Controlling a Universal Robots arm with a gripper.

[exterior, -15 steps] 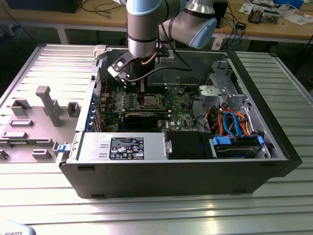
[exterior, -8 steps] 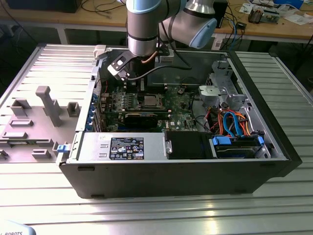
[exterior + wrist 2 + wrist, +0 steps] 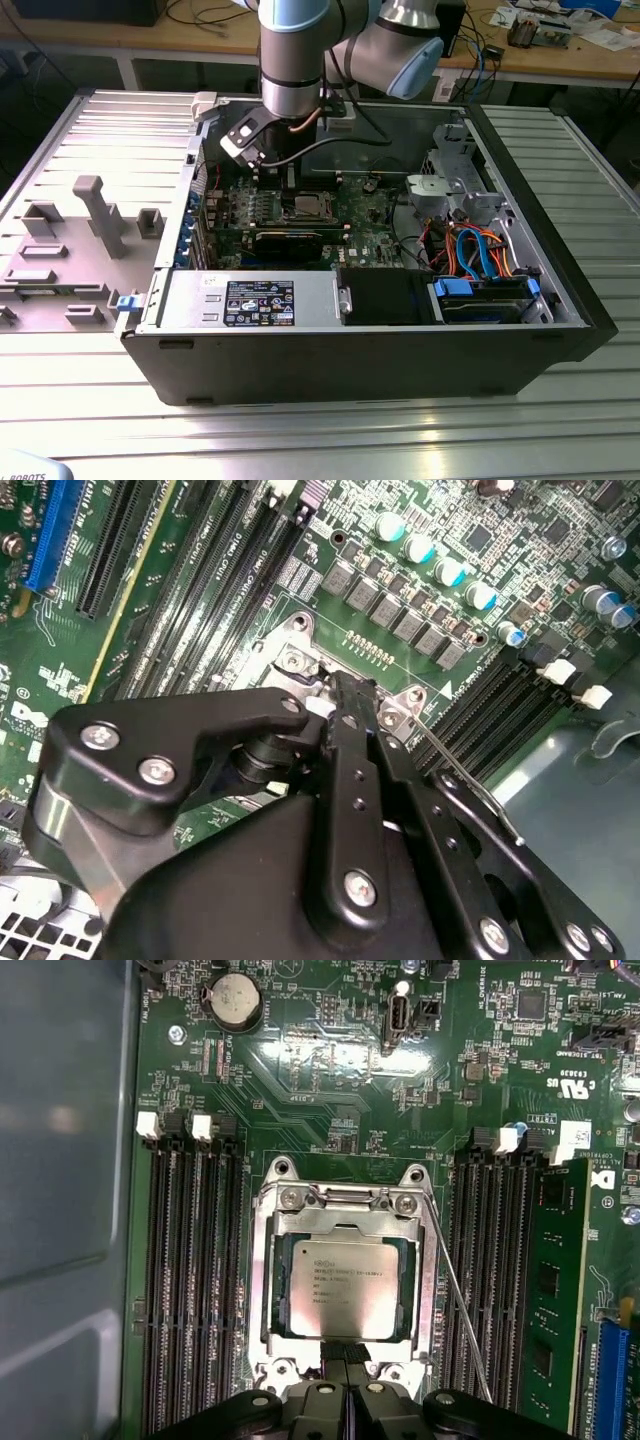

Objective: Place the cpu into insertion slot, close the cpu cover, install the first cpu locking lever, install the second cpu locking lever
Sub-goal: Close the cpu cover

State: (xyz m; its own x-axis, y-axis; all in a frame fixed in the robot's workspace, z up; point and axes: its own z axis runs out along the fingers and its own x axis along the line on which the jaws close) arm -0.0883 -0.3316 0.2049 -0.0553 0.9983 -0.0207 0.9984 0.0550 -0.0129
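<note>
In the first wrist view the cpu (image 3: 345, 1285) lies flat in the insertion slot (image 3: 281, 1172), its silver-grey top facing up. The cpu cover (image 3: 262, 1280) lies down around it as a silvery frame. A thin wire locking lever (image 3: 458, 1300) slants away from the socket's side, clear of the frame. My gripper (image 3: 347, 1358) is shut, its black fingertips together at the cover's edge with nothing seen between them. In the second wrist view the gripper (image 3: 338, 687) points down at the socket's corner, beside the lever (image 3: 465, 775). In the exterior view the gripper (image 3: 290, 185) hangs low over the motherboard (image 3: 375, 215).
Black memory slots (image 3: 190, 1290) flank the socket, with a green memory stick (image 3: 550, 1290) on one side and a coin battery (image 3: 233, 998) beyond. The open computer case (image 3: 560, 330) holds a power supply (image 3: 250, 300) and a drive cage (image 3: 460, 185). A grey fixture tray (image 3: 70, 250) lies at the exterior view's left.
</note>
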